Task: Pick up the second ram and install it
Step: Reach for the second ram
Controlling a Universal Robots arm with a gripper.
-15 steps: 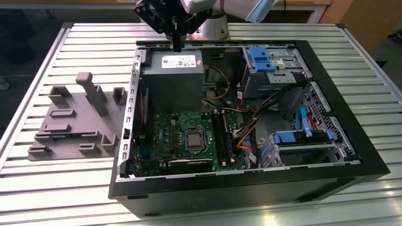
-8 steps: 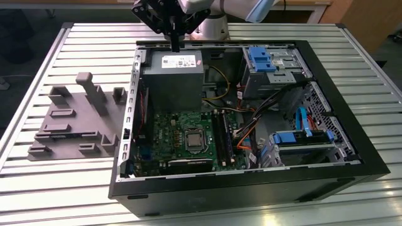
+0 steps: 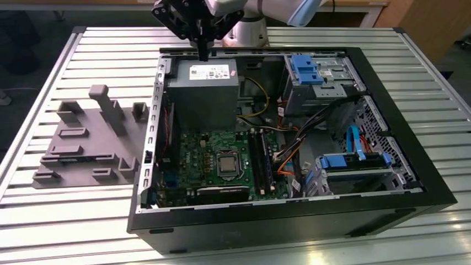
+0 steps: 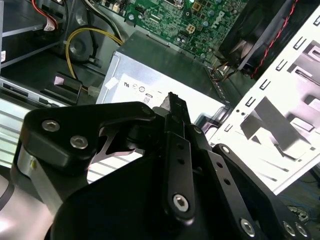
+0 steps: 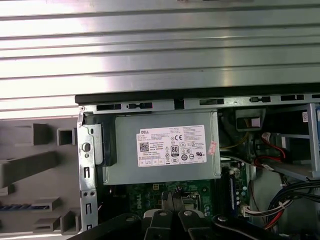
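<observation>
**Gripper.** In the exterior view the gripper (image 3: 202, 52) hangs at the top centre of the frame. It points straight down over the rear edge of the power supply (image 3: 202, 91), clear of it and not touching. The jaws are closed on each other, and both wrist views show nothing between them. Judged from this, the arm is carrying no part and is standing at a height that clears the case walls.

**Task item.** The second ram (image 3: 74, 159) lies at the middle left of the exterior frame, well apart from the gripper. It shows as a thin dark bluish strip seated on edge in a low slot of the gray fixture (image 3: 110, 113). The first wrist view shows the same blue-toned strip (image 5: 20, 206) in that fixture. The identification is a judgement, since chips and label cannot be made out. The on-edge seating probably serves to present the long top edge for a pinch from above.

**Destination.** The open computer case (image 3: 294, 223) lies on its side on the slatted desk (image 3: 59, 221), just beside the fixture, so the motherboard (image 3: 206, 149) faces up. The memory slots (image 3: 259, 160) run lengthwise at the centre of the frame, beside the processor socket. Whether a module already occupies one cannot be told.

**Status.** Pick-up not yet made.
</observation>
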